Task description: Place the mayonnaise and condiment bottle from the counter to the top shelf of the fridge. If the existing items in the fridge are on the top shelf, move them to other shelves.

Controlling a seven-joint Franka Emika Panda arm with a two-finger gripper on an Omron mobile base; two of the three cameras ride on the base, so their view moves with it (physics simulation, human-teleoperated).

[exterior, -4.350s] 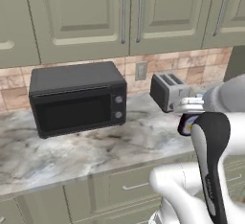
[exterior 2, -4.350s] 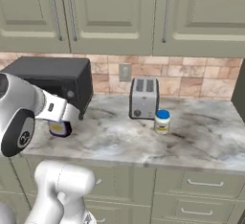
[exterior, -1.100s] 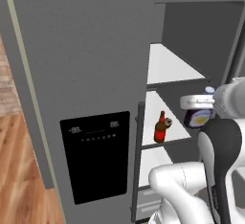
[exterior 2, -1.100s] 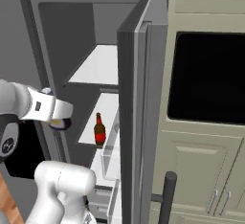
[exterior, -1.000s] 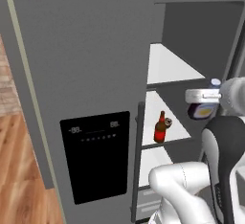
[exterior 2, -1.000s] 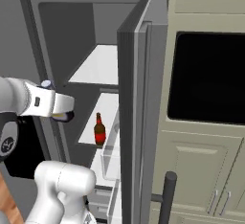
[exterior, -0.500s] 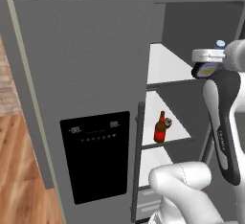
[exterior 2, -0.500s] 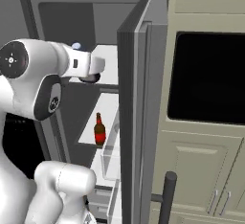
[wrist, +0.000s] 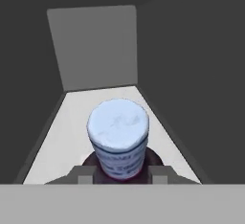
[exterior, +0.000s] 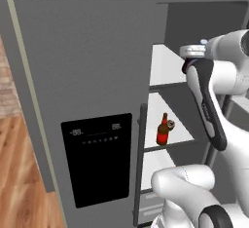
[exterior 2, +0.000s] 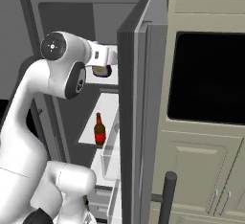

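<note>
condiment bottle [wrist: 118, 139] now raised to the top shelf [wrist: 72, 117], up from beside the red bottle [exterior: 163, 131]. gripper [wrist: 117, 173] jaws clamped on the bottle, so next is setting it down.

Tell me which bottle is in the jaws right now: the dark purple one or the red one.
The dark purple condiment bottle with the pale cap, held over the top shelf. The red bottle with the brown neck stands free on a lower shelf.
</note>
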